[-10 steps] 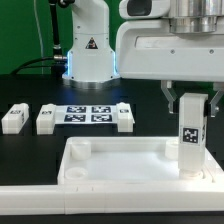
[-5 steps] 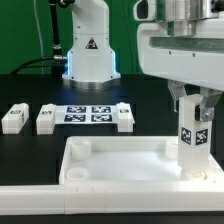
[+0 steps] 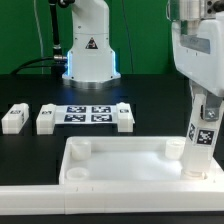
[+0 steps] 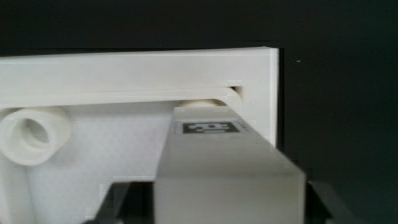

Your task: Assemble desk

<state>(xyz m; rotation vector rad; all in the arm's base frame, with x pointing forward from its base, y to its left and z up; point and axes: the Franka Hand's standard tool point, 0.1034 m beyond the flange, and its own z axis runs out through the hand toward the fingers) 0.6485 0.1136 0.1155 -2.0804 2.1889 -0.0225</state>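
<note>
The white tray-like desk top (image 3: 120, 165) lies at the front of the black table. One white tagged leg (image 3: 200, 138) stands slightly tilted in its corner on the exterior view's right, lower end inside the rim. My gripper (image 3: 204, 103) is shut on the leg's upper part. In the wrist view the leg (image 4: 222, 160) runs from between my dark fingers (image 4: 125, 205) down to the desk top's corner (image 4: 240, 90). A round socket (image 4: 32, 135) sits beside it. My gripper (image 4: 222, 208) has one finger on each side of the leg.
Three loose white legs (image 3: 14, 117), (image 3: 46, 119), (image 3: 123, 116) lie behind the desk top, around the marker board (image 3: 87, 113). The robot base (image 3: 88, 50) stands at the back. A long white bar (image 3: 100, 205) runs along the front edge.
My arm has shifted toward the exterior view's right. The leg's top has gone with it, so the leg now leans, while its lower end stays in the corner.
</note>
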